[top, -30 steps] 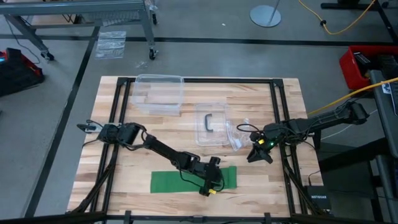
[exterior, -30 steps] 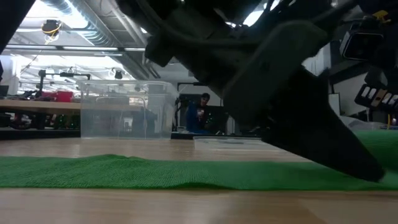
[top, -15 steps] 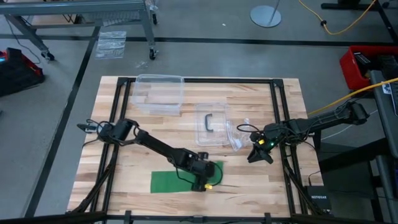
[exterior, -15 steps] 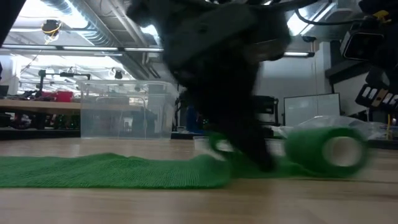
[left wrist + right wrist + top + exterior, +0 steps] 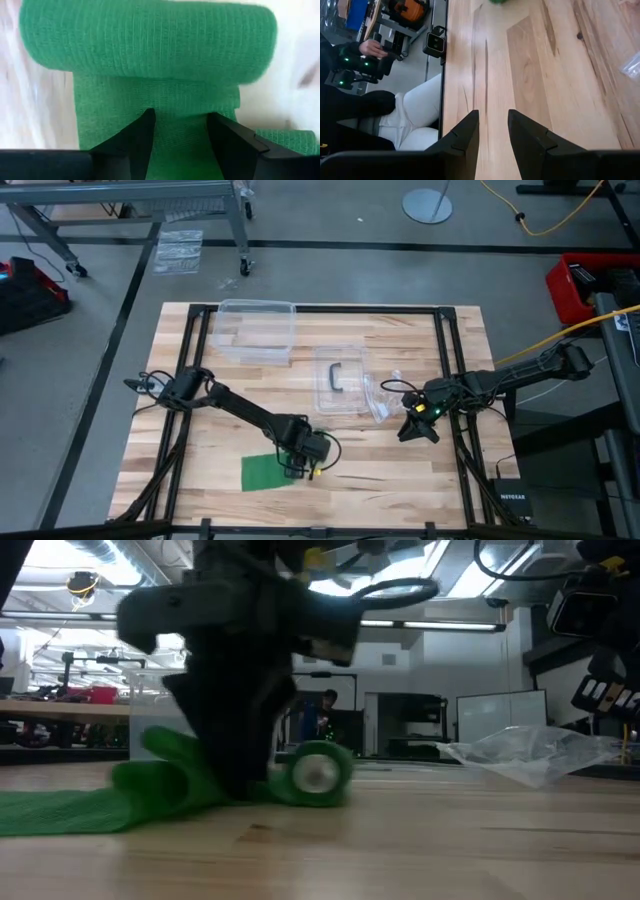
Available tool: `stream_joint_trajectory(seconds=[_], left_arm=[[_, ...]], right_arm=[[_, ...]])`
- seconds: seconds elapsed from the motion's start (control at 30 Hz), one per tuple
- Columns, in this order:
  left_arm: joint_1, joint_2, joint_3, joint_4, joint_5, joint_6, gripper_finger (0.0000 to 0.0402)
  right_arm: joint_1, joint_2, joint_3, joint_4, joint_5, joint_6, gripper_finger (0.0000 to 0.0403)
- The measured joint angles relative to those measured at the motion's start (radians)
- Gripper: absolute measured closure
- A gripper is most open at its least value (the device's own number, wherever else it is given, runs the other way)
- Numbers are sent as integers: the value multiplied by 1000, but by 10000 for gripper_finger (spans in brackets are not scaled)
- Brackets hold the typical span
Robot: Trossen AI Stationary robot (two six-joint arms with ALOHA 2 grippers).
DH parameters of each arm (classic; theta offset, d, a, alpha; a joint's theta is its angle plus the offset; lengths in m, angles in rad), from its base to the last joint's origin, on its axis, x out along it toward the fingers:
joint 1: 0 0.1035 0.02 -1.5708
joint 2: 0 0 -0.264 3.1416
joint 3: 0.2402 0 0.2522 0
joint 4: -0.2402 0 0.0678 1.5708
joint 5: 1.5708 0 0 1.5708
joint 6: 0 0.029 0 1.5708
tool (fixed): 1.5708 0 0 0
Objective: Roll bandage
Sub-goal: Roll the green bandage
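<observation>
One bandage (image 5: pixel 262 473), part-rolled, we count under the spread left gripper (image 5: pixel 296 472); one right gripper (image 5: pixel 416 428), half-parted and empty, beside one plastic bag (image 5: pixel 381 402).

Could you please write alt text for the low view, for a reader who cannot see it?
At table height, the left claw presses down on a green bandage, with its rolled end facing the camera and a flat tail trailing away. A crumpled clear plastic bag lies further along the wooden table.

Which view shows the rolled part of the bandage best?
The left wrist view: the bandage roll fills it, just ahead of the left gripper. The low view shows its end; the high view mostly hides it; the right wrist view catches only a sliver.
</observation>
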State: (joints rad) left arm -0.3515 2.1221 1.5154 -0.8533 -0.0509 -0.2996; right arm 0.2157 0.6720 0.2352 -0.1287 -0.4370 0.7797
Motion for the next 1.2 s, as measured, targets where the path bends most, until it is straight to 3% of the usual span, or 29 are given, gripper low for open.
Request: stream_joint_trajectory(seconds=[0.37,1.0,1.2], left_arm=[[7,-4,0,-6,1,-222,222],[-41,-92,1,56,-5,-306,222],[-85,-98,3,153,-41,-329,222]], right_arm=[[0,0,0,0,9,-1,295],[0,0,0,1,10,-4,295],[0,0,0,0,11,-4,295]])
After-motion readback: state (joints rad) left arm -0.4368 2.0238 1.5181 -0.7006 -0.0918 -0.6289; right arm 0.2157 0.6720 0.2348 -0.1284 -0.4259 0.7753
